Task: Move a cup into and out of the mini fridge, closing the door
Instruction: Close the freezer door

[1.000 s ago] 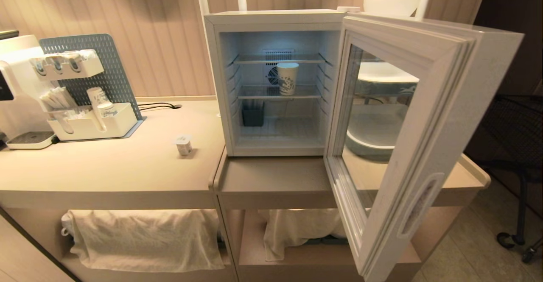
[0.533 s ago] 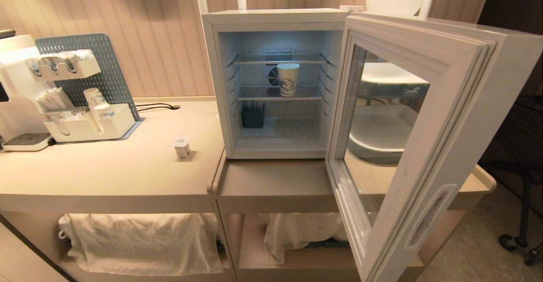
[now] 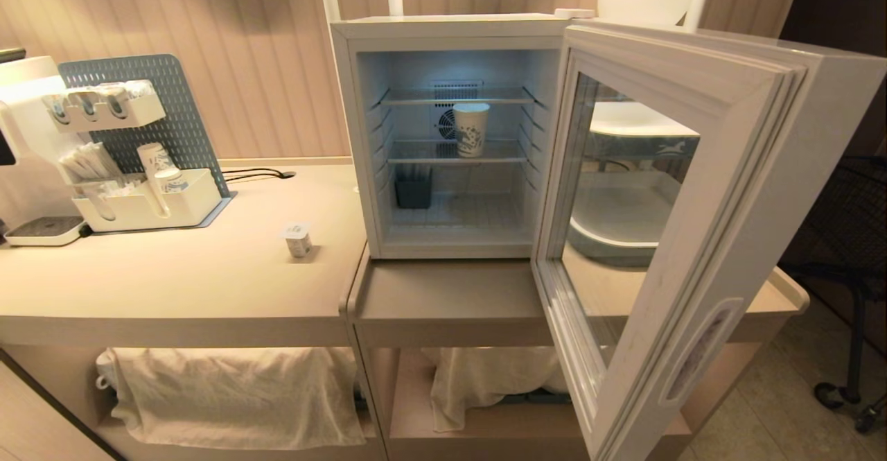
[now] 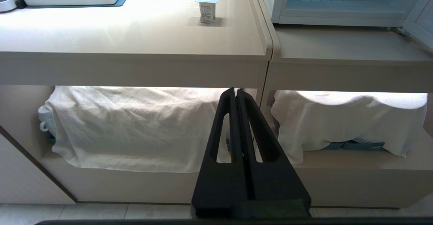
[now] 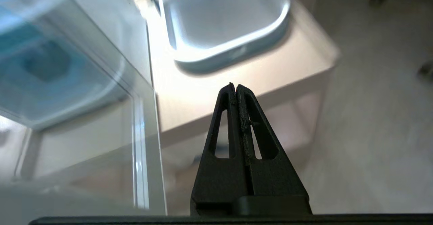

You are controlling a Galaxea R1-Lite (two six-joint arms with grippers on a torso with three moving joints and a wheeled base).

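I see a tiny squat white tub with a flat white top carrying green marks and small print down its side; it stands upright on the beige counter (image 3: 173, 288), out in the open and just left of the mini fridge (image 3: 443, 28). From my left gripper (image 4: 235, 91) it sits well ahead and higher up, a little to the left of the fingertips, while those fingers (image 4: 223, 130) are pressed together with nothing between them, level with the draped white cloth (image 4: 128, 127) on the shelf under the counter. The door (image 3: 693, 239) hangs wide open to the right, its glass pane showing the pale blue tray (image 5: 223, 25) beyond it. My right gripper (image 5: 235, 86) is also clenched and empty; the door glass lies close beside its fingers on one side and the tray sits on the counter past the tips. Inside the fridge a taller paper cup (image 3: 470, 129) with a blue pattern stands on the middle wire shelf, and a dark bin (image 3: 414, 190) sits on the floor below it. Compared with a second ago the whole head view has shifted slightly, so the camera moved; the tub, the door and the things in the fridge sit where they were.
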